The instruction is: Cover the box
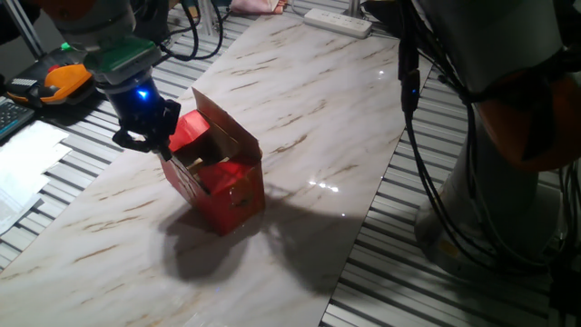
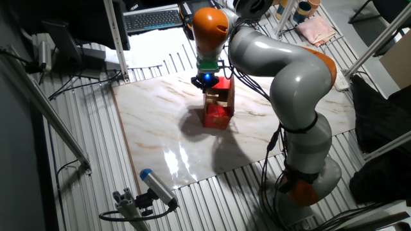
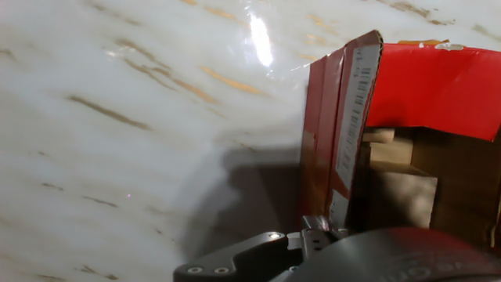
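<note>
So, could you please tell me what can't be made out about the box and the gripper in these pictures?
- The box interior floor: flaps and shadow hide it in every view.
- The box's right side in the hand view: cut off by the frame edge.
- The printed graphic on the box front: too small and blurred to read.

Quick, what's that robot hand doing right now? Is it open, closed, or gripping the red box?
Hand: right at a flap of the red box; whether it is open, closed, or gripping the flap cannot be told.
</note>
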`<state>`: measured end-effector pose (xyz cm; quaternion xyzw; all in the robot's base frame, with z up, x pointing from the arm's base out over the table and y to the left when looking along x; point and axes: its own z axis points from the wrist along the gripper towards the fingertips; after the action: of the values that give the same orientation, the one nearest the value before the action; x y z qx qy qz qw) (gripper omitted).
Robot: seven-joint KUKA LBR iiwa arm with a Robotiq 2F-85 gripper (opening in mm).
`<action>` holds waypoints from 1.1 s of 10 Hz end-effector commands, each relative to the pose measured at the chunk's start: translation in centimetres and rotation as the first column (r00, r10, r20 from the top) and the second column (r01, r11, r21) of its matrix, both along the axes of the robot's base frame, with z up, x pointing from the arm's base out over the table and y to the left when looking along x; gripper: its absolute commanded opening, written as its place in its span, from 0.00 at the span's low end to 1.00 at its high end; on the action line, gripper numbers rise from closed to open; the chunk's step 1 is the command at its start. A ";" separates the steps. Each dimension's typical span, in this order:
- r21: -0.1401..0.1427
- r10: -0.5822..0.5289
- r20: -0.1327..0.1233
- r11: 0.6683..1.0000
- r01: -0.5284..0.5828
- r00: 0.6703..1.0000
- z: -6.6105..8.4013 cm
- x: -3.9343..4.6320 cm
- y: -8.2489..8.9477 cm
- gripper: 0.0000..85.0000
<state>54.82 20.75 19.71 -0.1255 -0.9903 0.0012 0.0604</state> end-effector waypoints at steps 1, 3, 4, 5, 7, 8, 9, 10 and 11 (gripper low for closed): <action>0.001 0.001 0.000 1.000 -0.001 1.000 0.0 -0.01 0.0 0.00; 0.001 0.013 0.001 1.000 -0.013 1.000 -0.3 0.01 -0.4 0.00; 0.000 0.019 0.003 1.000 -0.019 1.000 -0.4 0.03 -0.6 0.00; 0.005 0.023 0.003 1.000 -0.023 1.000 -0.6 0.06 -0.9 0.00; 0.014 0.020 0.005 1.000 -0.020 1.000 -0.9 0.07 -0.9 0.00; 0.013 0.019 0.008 1.000 -0.019 1.000 -1.1 0.08 -0.8 0.00; 0.017 0.020 0.011 1.000 -0.020 1.000 -1.4 0.14 -0.8 0.00; 0.018 0.023 0.014 1.000 -0.023 1.000 -1.6 0.21 -0.9 0.00; 0.024 0.027 0.017 0.999 -0.027 1.000 -1.8 0.24 -1.1 0.00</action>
<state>55.06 19.62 17.89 -0.1118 -0.9922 -0.0107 0.0540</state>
